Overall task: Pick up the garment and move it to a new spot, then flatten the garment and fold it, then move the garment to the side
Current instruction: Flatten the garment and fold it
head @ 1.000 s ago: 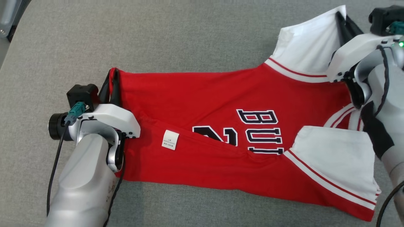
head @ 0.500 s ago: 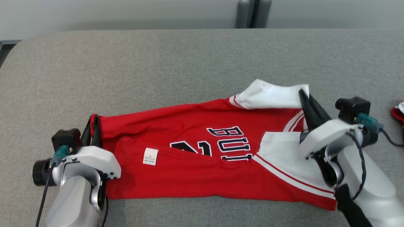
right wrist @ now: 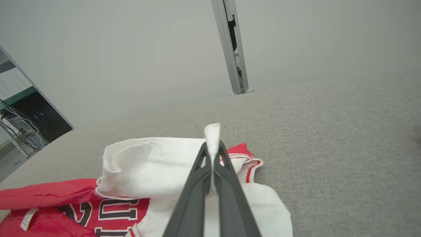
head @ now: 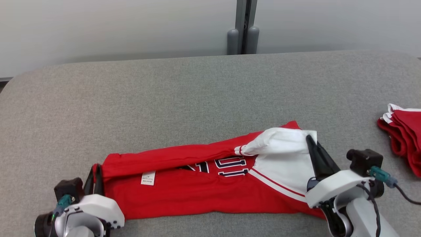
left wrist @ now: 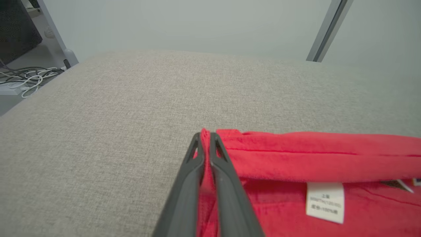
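Observation:
The garment (head: pixel 197 191) is a red jersey with white sleeves and dark lettering, lying folded lengthwise across the near part of the grey table. My left gripper (head: pixel 94 171) is shut on its red hem corner at the lower left; the left wrist view has red cloth (left wrist: pixel 315 154) pinched between the closed fingers (left wrist: pixel 187 184). At the lower right my right gripper (head: pixel 309 140) is shut on the white sleeve (head: pixel 283 141), holding it lifted over the jersey. In the right wrist view a tuft of white sleeve (right wrist: pixel 212 133) sticks out past the fingertips.
A stack of folded red and white garments (head: pixel 403 131) lies at the table's right edge. The grey table (head: pixel 184 92) stretches back to a pale wall with a grey post (head: pixel 243 29). Cables lie on the floor (left wrist: pixel 23 79) beyond the left edge.
Both grippers have pulled the far edge of the garment toward the near side, folding it over so most of the lettering is covered. The head camera has tilted up, bringing the wall and the side stack into view.

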Motion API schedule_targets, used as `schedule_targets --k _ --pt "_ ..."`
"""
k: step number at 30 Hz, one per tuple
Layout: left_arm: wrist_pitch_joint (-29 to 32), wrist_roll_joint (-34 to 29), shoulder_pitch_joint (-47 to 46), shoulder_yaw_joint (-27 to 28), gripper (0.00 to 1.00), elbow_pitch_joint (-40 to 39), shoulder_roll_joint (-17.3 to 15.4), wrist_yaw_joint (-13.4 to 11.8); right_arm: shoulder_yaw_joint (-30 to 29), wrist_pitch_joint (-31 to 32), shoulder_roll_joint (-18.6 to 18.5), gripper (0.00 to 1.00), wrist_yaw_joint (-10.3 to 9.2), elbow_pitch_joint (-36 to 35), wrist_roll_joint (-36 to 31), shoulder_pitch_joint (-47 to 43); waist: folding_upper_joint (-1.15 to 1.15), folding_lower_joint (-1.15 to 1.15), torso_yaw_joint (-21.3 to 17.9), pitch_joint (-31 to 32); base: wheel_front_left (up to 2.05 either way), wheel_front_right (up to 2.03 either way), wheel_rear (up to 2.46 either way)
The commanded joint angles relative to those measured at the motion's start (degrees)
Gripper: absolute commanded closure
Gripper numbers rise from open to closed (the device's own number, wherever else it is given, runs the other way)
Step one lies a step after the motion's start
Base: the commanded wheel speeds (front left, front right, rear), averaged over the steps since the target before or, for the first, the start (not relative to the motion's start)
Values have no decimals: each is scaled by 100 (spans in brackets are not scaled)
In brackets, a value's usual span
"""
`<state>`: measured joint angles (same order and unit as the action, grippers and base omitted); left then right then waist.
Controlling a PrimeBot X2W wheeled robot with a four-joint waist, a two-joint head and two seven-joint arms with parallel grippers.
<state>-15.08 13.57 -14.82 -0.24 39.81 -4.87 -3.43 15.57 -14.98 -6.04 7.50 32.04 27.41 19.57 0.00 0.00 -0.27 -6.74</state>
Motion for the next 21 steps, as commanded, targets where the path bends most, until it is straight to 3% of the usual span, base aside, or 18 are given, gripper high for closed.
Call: schedule_targets --k 1,6,7,8,9,17,21 --pt "-9 -65 121 35 100 71 -11 1 -37 -27 7 100 -2 -69 -69 -196 0 0 -14 54 0 0 0" --pt "-9 -159 305 94 100 274 23 1 -94 -27 42 100 -2 49 -270 -450 0 0 -23 141 0 0 0" --pt "-9 -173 334 107 82 297 30 -3 -95 -27 48 100 -2 168 -299 -506 0 0 -20 149 0 0 0" --pt "-9 -199 359 126 35 304 31 -25 -114 -27 65 62 -2 283 -298 -534 0 0 -18 155 0 0 0" --pt "-9 -234 389 152 0 271 40 -60 -144 -28 82 4 -2 328 -285 -502 0 0 -13 160 0 0 0" --pt "-9 -408 984 462 0 -584 129 -416 -549 -27 147 0 -2 162 -248 -574 0 0 80 201 0 0 0" --pt "-9 -549 1326 414 0 -880 165 -431 -747 -27 172 0 -2 140 -430 -605 0 0 175 232 0 0 0"
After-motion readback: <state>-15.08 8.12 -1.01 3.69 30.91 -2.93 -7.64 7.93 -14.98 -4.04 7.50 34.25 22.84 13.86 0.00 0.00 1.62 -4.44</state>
